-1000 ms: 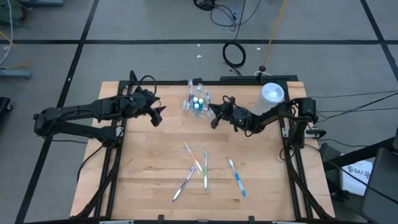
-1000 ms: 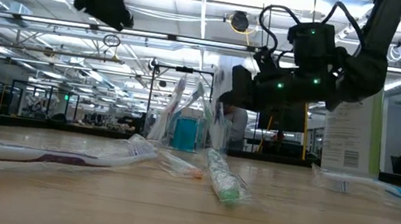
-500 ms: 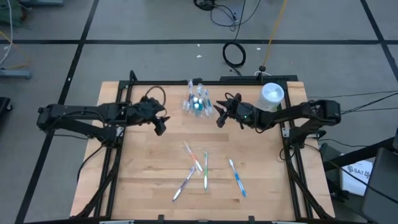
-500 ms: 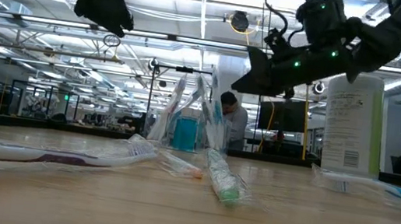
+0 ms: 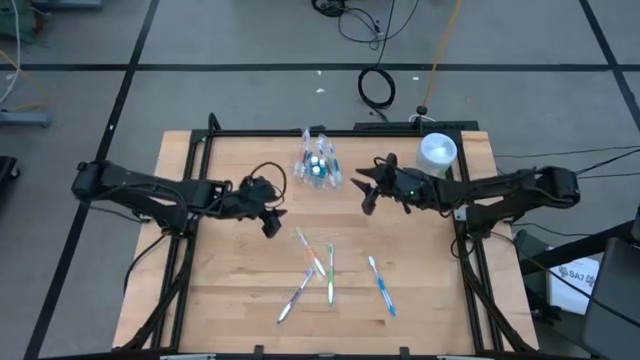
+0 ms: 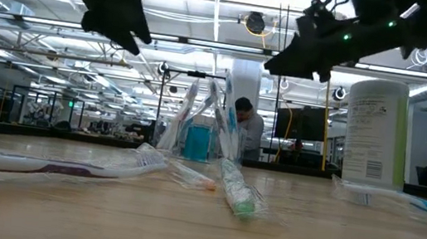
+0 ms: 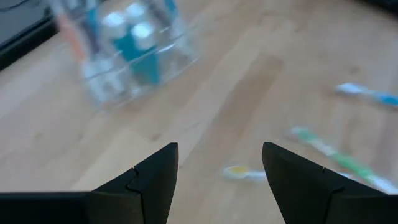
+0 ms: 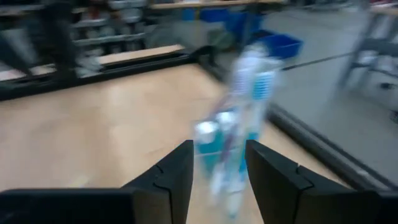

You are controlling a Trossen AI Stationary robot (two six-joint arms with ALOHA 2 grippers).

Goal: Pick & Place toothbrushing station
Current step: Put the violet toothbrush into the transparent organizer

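- Four wrapped toothbrushes lying loose on the wooden table, three crossed in a cluster near the middle and one blue-ended toothbrush just to the right, apart from the rest
- Clear holder standing upright near the table's far edge, already carrying several brushes around a teal core (contents blurred in both wrist views)
- Left gripper hovering above the wood between holder and cluster, fingers spread wide, nothing between them
- Right gripper raised just right of the holder, fingers parted and empty, pointing toward the holder
- Likely light, stiff, thin handles in slick crinkly film; prone to skate or roll under a poor pinch, so best taken across mid-handle, away from the crossings
- Topmost brush of the cluster safest to lift first, to avoid dragging its neighbours
- White canister upright at the far right corner, well clear of the brushes
- Smooth pale butcher-block top in a black frame; beyond it a large open workshop with ceiling lights, cables on the floor, and a person far behind the holder
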